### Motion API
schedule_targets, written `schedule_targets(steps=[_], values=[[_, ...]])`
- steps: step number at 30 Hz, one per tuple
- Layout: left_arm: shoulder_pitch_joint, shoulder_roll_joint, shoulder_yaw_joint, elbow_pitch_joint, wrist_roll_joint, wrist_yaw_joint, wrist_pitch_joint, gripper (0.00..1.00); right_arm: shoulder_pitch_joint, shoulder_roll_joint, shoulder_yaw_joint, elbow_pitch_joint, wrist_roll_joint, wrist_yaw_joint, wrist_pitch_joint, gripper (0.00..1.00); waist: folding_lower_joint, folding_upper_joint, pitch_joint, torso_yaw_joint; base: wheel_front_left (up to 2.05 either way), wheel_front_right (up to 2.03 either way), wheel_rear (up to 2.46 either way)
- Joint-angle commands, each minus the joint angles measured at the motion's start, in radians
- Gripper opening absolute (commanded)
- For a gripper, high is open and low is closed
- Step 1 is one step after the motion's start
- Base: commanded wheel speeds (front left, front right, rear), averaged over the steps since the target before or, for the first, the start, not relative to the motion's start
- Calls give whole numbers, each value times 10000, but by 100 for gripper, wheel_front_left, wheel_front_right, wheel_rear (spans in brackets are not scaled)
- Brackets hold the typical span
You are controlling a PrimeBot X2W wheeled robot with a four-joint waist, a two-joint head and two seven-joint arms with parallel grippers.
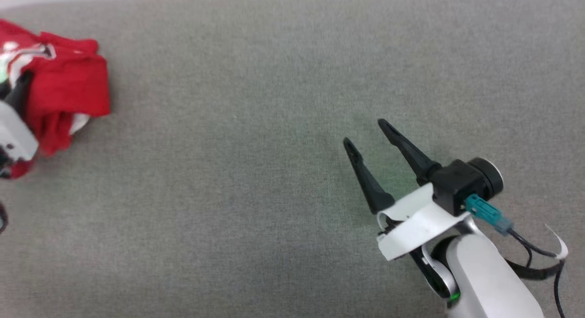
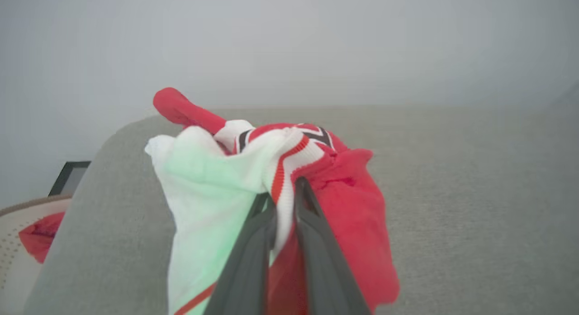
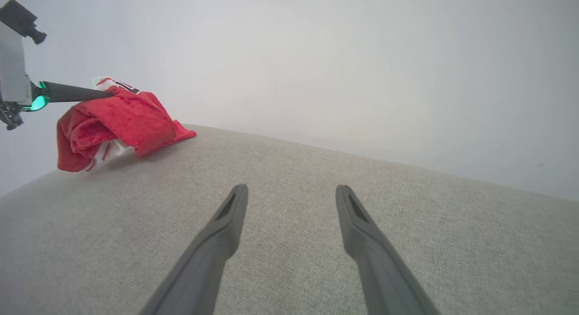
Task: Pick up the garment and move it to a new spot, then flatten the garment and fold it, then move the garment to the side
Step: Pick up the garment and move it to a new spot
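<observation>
Got shirt [image 2: 353, 224] pinched by the trim in left gripper [image 2: 284, 193], nothing in wide-open right gripper [image 1: 364, 132]. Might slip mid-carry, thin bite.

The garment [image 1: 68, 89] lay bunched at the table's [image 1: 256, 172] left end, its top pinched in the left hand [image 2: 281, 190]. The right hand [image 1: 365, 134] hung over the table's right half, well apart from the garment. Beyond the table's left edge sat a basket [image 2: 13, 260] holding cloth [image 2: 38, 236].
</observation>
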State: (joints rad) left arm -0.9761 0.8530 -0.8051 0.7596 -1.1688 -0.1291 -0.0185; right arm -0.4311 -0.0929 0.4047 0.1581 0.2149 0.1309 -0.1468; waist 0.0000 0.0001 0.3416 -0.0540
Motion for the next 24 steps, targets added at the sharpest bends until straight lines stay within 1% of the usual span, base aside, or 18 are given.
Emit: schedule_targets(steps=[1, 5, 7, 9, 12, 17, 19, 21, 24], values=[[-222, -32, -136, -227, 155, -24, -204, 0, 224, -45, -120, 30, 73, -3, -94, 100, 0, -1, -504, 99, 0, 0, 0], [-578, -47, -790, -1335, 477, -24, -721, 0, 617, -21, -465, 32, 209, -3, -241, 100, 0, -1, -762, -33, 0, 0, 0], [-821, 47, -1220, -1969, 764, -23, -869, 0, 799, 13, -603, 12, 275, -3, -320, 100, 0, -1, -867, -163, 0, 0, 0], [-1037, 16, -1648, -2686, 902, -21, -891, 0, 989, 40, -754, -4, 351, -3, -404, 100, 0, -1, -986, -304, 0, 0, 0], [-1347, 73, -2359, -3958, 941, -21, -767, 0, 1221, 90, -948, -51, 459, -3, -501, 100, 0, -1, -1110, -585, 0, 0, 0], [-2018, 414, -3567, -6191, 711, -11, -470, 0, 1513, 192, -1329, -204, 590, -3, -694, 100, 0, -1, -1138, -1212, 0, 0, 0], [-2301, 451, -4019, -7091, 440, -11, -352, 0, 1630, 233, -1525, -268, 625, -3, -770, 100, 0, -1, -1081, -1470, 0, 0, 0], [-2659, 500, -4329, -7902, 284, -11, -186, 0, 1721, 272, -1742, -362, 678, -3, -840, 100, 0, -1, -959, -1706, 0, 0, 0], [-2906, 389, -4660, -8765, 314, -11, 141, 0, 1840, 330, -1951, -469, 750, -3, -932, 100, 0, -1, -752, -2055, 0, 0, 0]])
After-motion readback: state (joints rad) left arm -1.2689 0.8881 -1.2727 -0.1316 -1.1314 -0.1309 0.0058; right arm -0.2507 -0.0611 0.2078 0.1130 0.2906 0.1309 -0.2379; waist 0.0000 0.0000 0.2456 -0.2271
